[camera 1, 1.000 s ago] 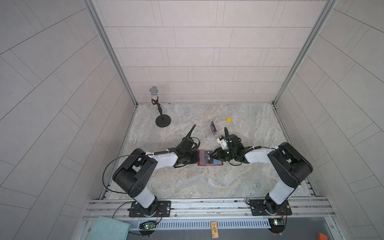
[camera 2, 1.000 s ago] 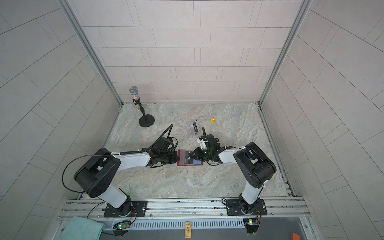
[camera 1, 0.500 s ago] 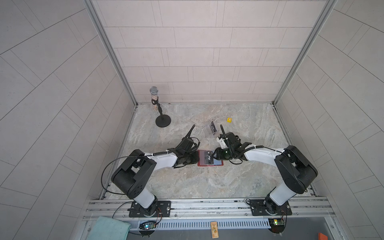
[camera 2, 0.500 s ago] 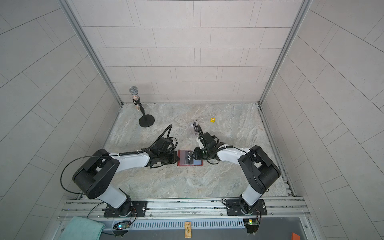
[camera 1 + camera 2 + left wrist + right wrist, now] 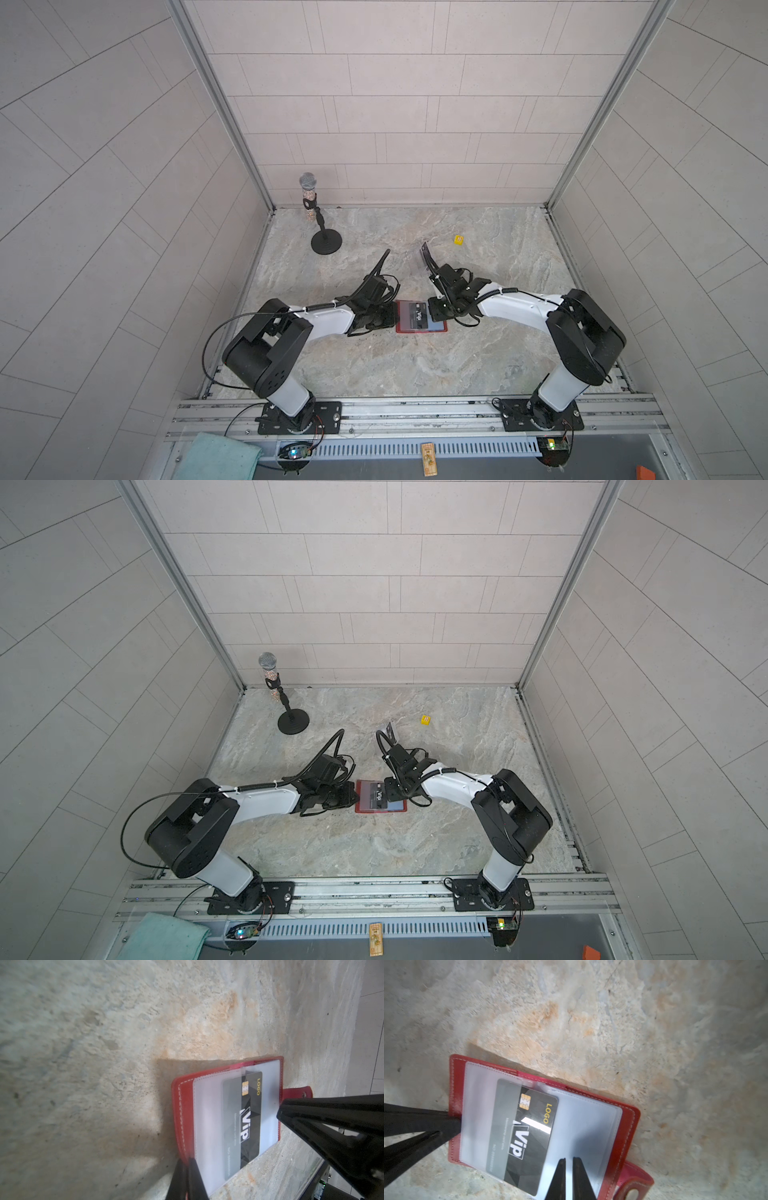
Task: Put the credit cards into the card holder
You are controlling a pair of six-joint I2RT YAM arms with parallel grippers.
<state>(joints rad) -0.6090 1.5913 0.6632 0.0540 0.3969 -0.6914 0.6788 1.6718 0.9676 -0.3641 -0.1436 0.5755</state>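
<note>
Right claw (image 5: 569,1176) just went from part-spread to pressed together, empty, tips by the black card's (image 5: 527,1136) bare end. Card half inside a sleeve (image 5: 581,1126) of the open card holder (image 5: 419,330), mid-worktop (image 5: 415,374). Left claw (image 5: 188,1178) pressed together at the holder's edge. Judged: closed tips set to push card home.

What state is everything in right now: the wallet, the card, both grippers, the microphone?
Card holder: open, lying flat.
Black card: partly under a clear sleeve, the rest uncovered.
Left gripper: shut on the card holder's edge.
Right gripper: shut, tips at the sleeve.
Microphone: standing upright.
</note>
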